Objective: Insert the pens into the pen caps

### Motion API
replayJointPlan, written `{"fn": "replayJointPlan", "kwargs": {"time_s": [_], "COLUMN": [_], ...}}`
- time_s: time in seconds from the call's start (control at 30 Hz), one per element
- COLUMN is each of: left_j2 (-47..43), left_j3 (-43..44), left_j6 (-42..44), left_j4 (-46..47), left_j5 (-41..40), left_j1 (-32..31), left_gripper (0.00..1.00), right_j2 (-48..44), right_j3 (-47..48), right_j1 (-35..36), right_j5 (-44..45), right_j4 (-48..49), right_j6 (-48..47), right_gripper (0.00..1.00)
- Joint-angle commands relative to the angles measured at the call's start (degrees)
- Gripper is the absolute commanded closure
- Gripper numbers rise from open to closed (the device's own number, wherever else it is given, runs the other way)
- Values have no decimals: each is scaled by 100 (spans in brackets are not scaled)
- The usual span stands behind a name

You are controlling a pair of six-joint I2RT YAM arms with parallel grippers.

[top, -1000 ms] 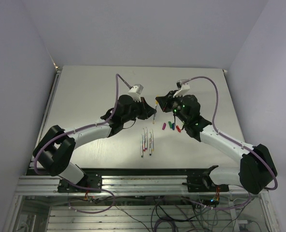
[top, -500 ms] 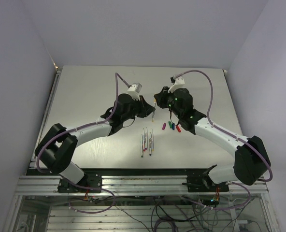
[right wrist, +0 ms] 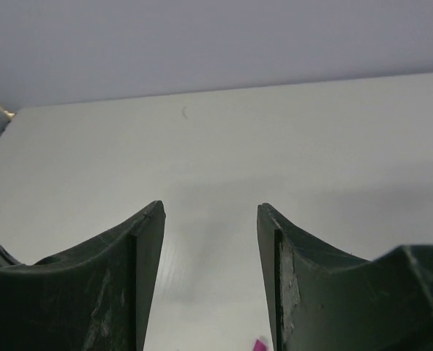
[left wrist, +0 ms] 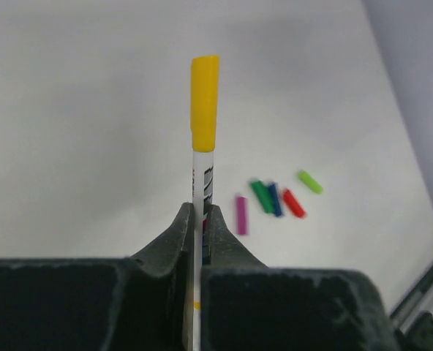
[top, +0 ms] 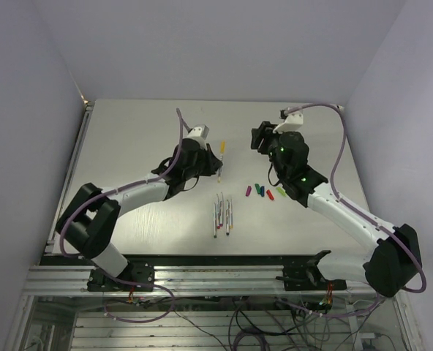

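Nr the front edge of the desk (top: pixel 129 146): bunch of loose pens (top: pixel 222 213) lying side by side, roughly parallel, tips pointing away from the arm bases, bare surface on both sides. Just beyond and a bit to the right, loose caps in a short row on the desk: purple cap (top: pixel 248 191), dark green cap (top: pixel 258 189), blue cap (left wrist: pixel 275 199) right up against the green, red cap (top: pixel 269 194), then light green cap (top: pixel 281 193) slightly apart at the end. Further back, left end effector (left wrist: pixel 200 219) pinched tight on one pen (left wrist: pixel 202 172), held off the desk, yellow cap (left wrist: pixel 204 102) seated on its far end. Right end effector (right wrist: pixel 211 227) across from it, well apart, fingers spread w/ nothing between. Past both, plenty of bare desk all the way to the far edge at the wall (top: pixel 216 44), same out toward the left edge.
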Motion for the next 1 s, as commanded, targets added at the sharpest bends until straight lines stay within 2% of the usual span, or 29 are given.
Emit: {"fn": "replayJointPlan", "kwargs": {"time_s": [0.0,0.17,0.27,0.43,0.67,0.97], "left_j2": [472,946,1260,1732,2126,2384], "left_j3": [367,876,1175,1500,1850,1837], "left_j6": [164,650,749,849,660,130], "left_j4": [-557,-1356,-1762,-1856,-1993,-1314], "left_j5": [-345,-854,-1239,-1417,-1151,-185], "left_j1": [466,696,822,1043,1149,1124], "left_gripper": [93,84,83,82,83,84], "right_j2": [-223,-518,-625,-673,-763,-657], "right_j3": [-375,-751,-867,-962,-1040,-1090], "right_j1": [-202,-471,-529,-538,-540,-540], "right_j5": [395,324,305,299,330,135], "right_j4": [-319,-518,-628,-772,-945,-987], "right_j6": [340,682,723,800,959,1124], "right_gripper": [47,47,46,46,46,46]}}
